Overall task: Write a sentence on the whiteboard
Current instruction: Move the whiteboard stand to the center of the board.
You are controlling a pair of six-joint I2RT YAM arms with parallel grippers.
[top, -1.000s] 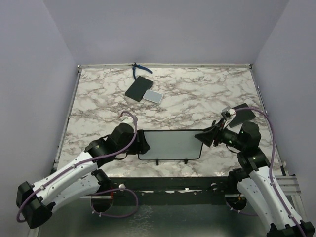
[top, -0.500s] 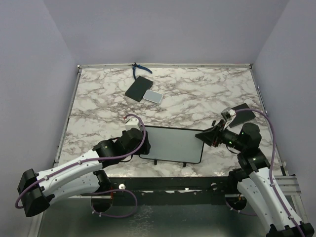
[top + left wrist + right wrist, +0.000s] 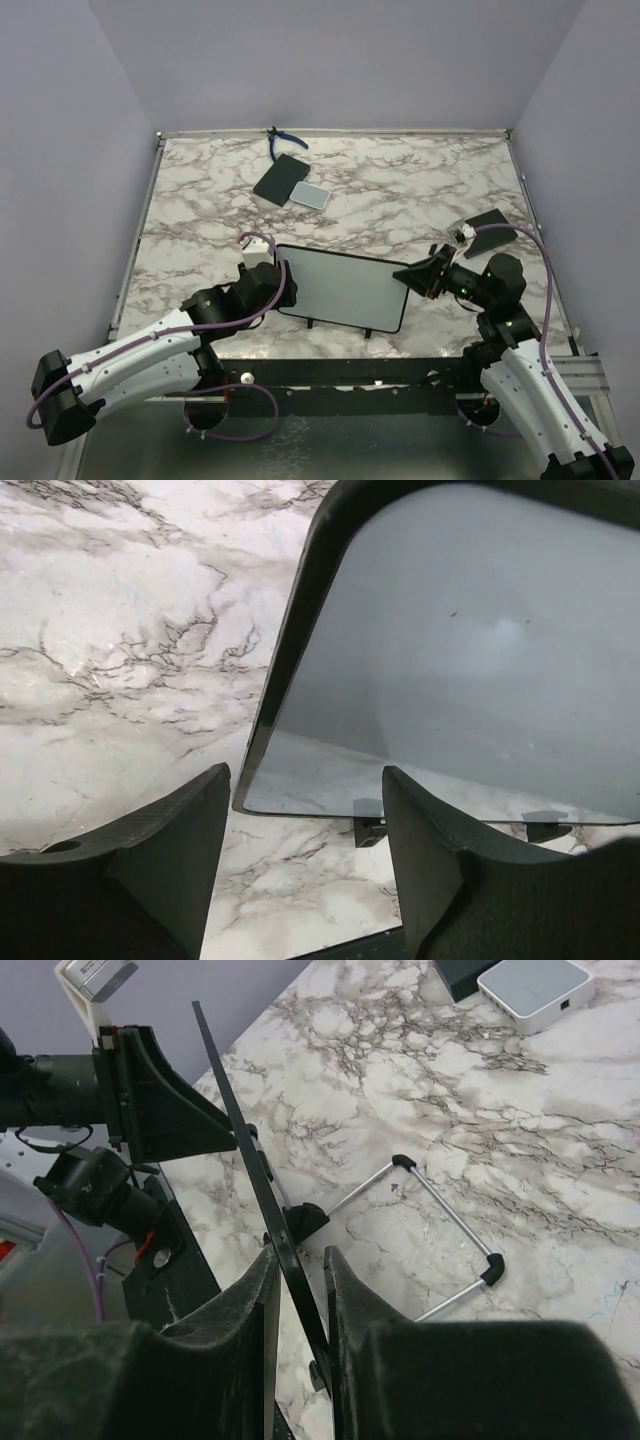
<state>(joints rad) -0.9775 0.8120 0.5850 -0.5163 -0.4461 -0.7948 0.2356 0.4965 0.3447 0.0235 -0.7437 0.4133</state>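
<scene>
Two arms meet at the small white rectangular whiteboard with the thin black rounded frame [image 3: 340, 288], which sits near the front edge of the marble-patterned table [image 3: 420, 190], roughly centred between them. It is tipped up on edge, not lying flat. The right wrist view shows it leaning as a thin dark slab, with one little black foot seemingly on the marble.

The right gripper [image 3: 407, 277] is clamped on the board's right edge, and its two fingers [image 3: 240, 1310] press the frame from both sides. The left gripper [image 3: 272, 283] sits at the board's left end with its jaws spread wide. In its own wrist view the board's lower left corner lies just beyond the fingertips [image 3: 205, 790], apparently untouched.

The white face looks blank apart from a few faint specks, so no sentence is written yet. This appears to be the step of setting the board in place before writing.

No marker shows in any view. The next move probably calls for settling the board steady on its feet, perhaps with the left jaws closing on the frame, and then finding a pen.

Far back lie a flat black rectangle [image 3: 280, 178] and a small grey-white pad [image 3: 310, 195].
</scene>
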